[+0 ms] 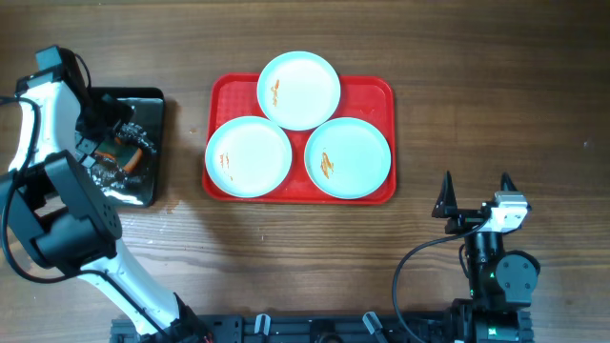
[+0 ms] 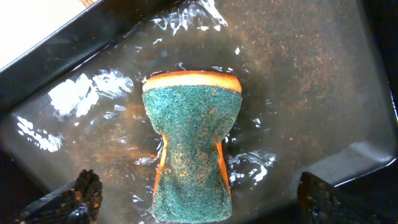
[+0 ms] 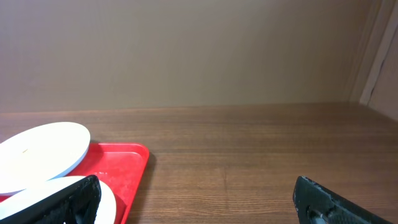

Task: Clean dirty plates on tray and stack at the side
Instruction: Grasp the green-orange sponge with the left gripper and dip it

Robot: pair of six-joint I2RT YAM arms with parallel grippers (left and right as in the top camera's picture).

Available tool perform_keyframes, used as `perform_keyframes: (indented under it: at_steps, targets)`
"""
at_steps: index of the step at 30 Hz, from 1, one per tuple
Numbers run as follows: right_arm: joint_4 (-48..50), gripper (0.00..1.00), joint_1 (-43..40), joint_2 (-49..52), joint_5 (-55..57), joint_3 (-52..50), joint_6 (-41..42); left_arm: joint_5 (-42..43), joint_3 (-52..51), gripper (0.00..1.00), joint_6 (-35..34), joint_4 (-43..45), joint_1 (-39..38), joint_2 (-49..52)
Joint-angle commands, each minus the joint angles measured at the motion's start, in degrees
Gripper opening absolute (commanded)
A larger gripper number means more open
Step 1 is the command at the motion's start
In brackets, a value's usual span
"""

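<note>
Red tray [image 1: 379, 90] sits mid-desk [image 1: 496, 86], toward the far edge. All three plates are on it.
- Far plate [image 1: 298, 90]: pokes out over the tray's far rim, orange smear on its left part.
- Left plate [image 1: 249, 156]: at the tray's near-left corner, edge slightly over the left rim, small smear on its left side.
- Right plate [image 1: 348, 157]: at the near-right corner, orange smear on its left part.

The three plates touch or overlap where they meet. Right wrist view shows one plate lying beyond another.

Left arm: base at the near-left corner of the desk. The arm folds up and reaches along the left edge, wrist bent down over the black tray [image 1: 152, 100] by the left edge. Left tool [image 2: 199, 193] points down into that tray with fingers apart, one fingertip [image 2: 84, 196] on each side of the sponge [image 2: 191, 143] and neither touching it. The sponge lies in shallow water, green scrub face up, orange foam showing at the edges, pinched narrow at the waist.

Right arm: folded compact over its base near the near-right corner, wrist level, tool aimed toward the far edge. Right tool [image 1: 476, 186] has fingers spread wide, holds nothing, and is well apart from the tray. Its camera looks low across the desk, with the tray's corner and two plate edges at lower left.
</note>
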Motion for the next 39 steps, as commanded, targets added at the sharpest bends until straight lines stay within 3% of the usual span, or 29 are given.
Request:
perform_keyframes:
  at_steps: [1,3,5,9,10,11,12,13,15,17,18,19,28,30,33,36,37,39]
  targets:
    - [0.13,1.00,-0.39,-0.35,0.35,-0.07,-0.76,-0.09,-4.02,1.00,-1.16,1.25,-0.07,-0.48]
    - [0.13,1.00,-0.39,-0.35,0.35,-0.07,-0.79,1.95,-7.67,1.00,-1.68,3.91,-0.07,-0.48]
    - [0.13,1.00,-0.39,-0.35,0.35,-0.07,-0.76,3.37,-10.71,0.82,-1.68,6.62,-0.11,-0.48]
    - [0.13,1.00,-0.39,-0.35,0.35,-0.07,-0.76,3.58,-12.87,0.56,-1.68,9.44,-0.11,-0.46]
    - [0.13,1.00,-0.39,-0.35,0.35,-0.07,-0.76,3.56,-12.87,0.33,-1.68,9.84,-0.11,-0.46]
    - [0.13,1.00,-0.39,-0.35,0.35,-0.07,-0.76,3.56,-12.87,0.27,-1.68,10.34,-0.11,-0.35]
    - [0.13,1.00,-0.39,-0.35,0.35,-0.07,-0.79,3.56,-12.87,0.12,-1.68,10.60,-0.11,-0.33]
    - [0.13,1.00,-0.39,-0.35,0.35,-0.07,-0.76,3.56,-12.87,0.04,-1.68,10.60,-0.11,-0.33]
    - [0.13,1.00,-0.39,-0.35,0.35,-0.07,-0.79,4.33,-12.85,0.04,-1.68,10.56,-0.11,-0.37]
    - [0.13,1.00,-0.39,-0.35,0.37,-0.07,-0.76,5.88,-12.74,0.04,-1.62,10.54,-0.11,-0.37]
    - [0.13,1.00,-0.39,-0.35,0.37,-0.07,-0.79,6.86,-12.63,0.18,-1.44,10.60,-0.11,-0.37]
    - [0.13,1.00,-0.39,-0.35,0.35,-0.07,-0.76,6.93,-12.63,1.00,-1.42,11.39,-0.09,-0.37]
    - [0.13,1.00,-0.39,-0.35,0.35,-0.07,-0.76,-2.73,-12.66,1.00,-1.46,19.67,0.07,-0.35]
    - [0.13,1.00,-0.39,-0.35,0.35,-0.07,-0.76,-2.73,-12.66,0.89,-1.46,21.57,0.04,-0.35]
    - [0.13,1.00,-0.39,-0.35,0.35,-0.07,-0.76,-2.69,-12.66,0.53,-1.46,22.21,0.04,-0.33]
    - [0.13,1.00,-0.39,-0.35,0.35,-0.07,-0.76,-2.73,-12.66,0.28,-1.44,22.32,0.07,-0.26]
    - [0.13,1.00,-0.39,-0.35,0.35,-0.07,-0.76,-2.71,-12.66,0.04,-1.42,22.43,0.04,-0.26]
    - [0.13,1.00,-0.39,-0.35,0.37,-0.07,-0.76,-2.71,-12.63,0.04,-1.40,22.05,0.04,-0.35]
